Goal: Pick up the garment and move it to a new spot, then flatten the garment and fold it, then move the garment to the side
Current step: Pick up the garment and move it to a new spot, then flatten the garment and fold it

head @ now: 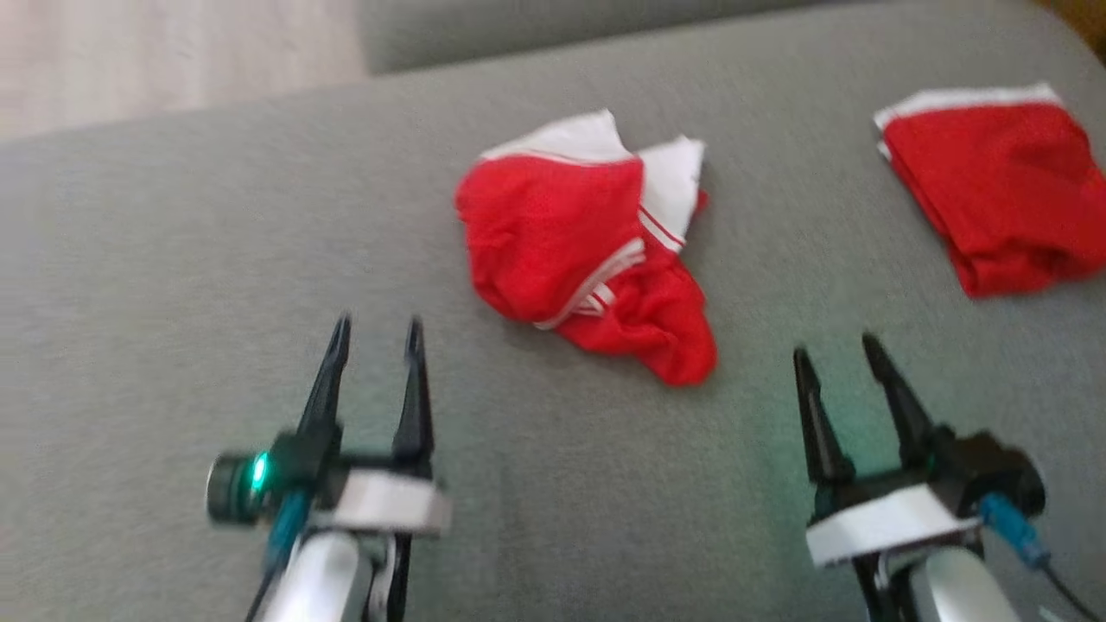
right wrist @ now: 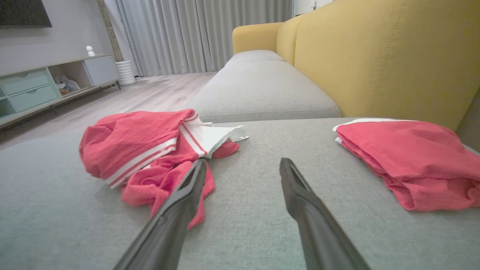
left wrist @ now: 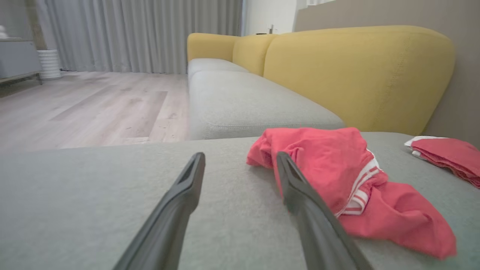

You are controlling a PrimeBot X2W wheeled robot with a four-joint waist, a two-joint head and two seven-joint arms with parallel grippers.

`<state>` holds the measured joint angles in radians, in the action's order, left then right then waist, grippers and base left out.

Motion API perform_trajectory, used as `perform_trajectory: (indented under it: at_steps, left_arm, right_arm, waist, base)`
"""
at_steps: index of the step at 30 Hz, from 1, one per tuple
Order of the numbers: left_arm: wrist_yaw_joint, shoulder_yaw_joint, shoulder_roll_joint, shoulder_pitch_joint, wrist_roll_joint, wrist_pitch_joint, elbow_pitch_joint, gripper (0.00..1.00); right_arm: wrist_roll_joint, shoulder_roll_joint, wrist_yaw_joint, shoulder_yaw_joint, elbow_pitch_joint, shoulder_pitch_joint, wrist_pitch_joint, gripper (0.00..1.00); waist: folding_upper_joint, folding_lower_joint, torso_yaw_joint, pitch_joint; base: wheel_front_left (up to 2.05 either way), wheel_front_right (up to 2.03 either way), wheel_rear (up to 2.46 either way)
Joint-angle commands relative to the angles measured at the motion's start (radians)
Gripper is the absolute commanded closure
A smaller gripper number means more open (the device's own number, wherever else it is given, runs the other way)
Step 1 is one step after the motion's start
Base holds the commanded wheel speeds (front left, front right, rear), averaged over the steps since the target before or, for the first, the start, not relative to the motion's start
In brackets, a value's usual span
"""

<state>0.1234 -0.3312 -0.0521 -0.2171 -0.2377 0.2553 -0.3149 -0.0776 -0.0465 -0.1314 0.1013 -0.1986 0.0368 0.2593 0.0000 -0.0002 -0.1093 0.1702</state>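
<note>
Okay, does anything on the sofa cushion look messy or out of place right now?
Yes. The crumpled garment in the middle of the grey cushion lies bunched in a heap, its white trim twisted. The folded garment on the right lies flat and neat by contrast. Nothing looks spilled or damaged.

No readable text or labels.

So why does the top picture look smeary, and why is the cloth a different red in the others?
Head view: motion blur softens the crumpled red garment, the folded red garment and both grippers, left and right; a green lamp tints the cushion. Wrist views: sharper, colours washed to pinkish, wide-angle stretch of the fingers.
</note>
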Motion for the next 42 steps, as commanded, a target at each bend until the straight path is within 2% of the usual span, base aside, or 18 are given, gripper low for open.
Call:
perform_trajectory:
  at_steps: [1,9,13,16,29,42]
  left_arm:
    - [0.013,0.057,-0.003,0.038,0.023,0.006,0.089,0.0]
    - [0.037,0.145,0.0,0.303,0.096,0.006,0.302,0.0]
    - [0.062,0.177,0.001,0.392,0.122,0.006,0.372,0.0]
    - [0.06,0.176,0.001,0.443,0.115,0.006,0.383,0.0]
    - [0.022,0.176,0.002,0.456,0.147,0.006,0.371,0.0]
    - [0.018,0.142,0.002,0.445,0.173,0.006,0.347,0.0]
  right_arm:
    - [0.002,-0.004,0.001,0.025,0.015,-0.014,0.002,0.0]
    - [-0.014,-0.004,0.001,0.006,0.001,-0.099,0.002,0.0]
    - [-0.032,-0.004,0.001,0.003,0.026,-0.141,0.002,0.0]
    - [-0.041,-0.004,0.001,-0.013,0.04,-0.172,0.002,0.0]
    - [-0.043,-0.004,0.001,-0.014,0.047,-0.199,0.002,0.0]
    - [-0.046,-0.004,0.001,-0.014,0.05,-0.196,0.002,0.0]
  waist:
    - [0.0,0.0002,0.094,-0.113]
    - [0.0,0.0002,0.177,-0.211]
    - [0.0,0.0002,0.198,-0.24]
    - [0.0,0.0002,0.209,-0.252]
    - [0.0,0.0002,0.207,-0.264]
    - [0.0,0.0002,0.207,-0.242]
  base:
    - [0.0,0.0,0.0]
    - [0.0,0.0,0.0]
    - [0.0,0.0,0.0]
    - [0.0,0.0,0.0]
    - [0.0,0.0,0.0]
    - [0.0,0.0,0.0]
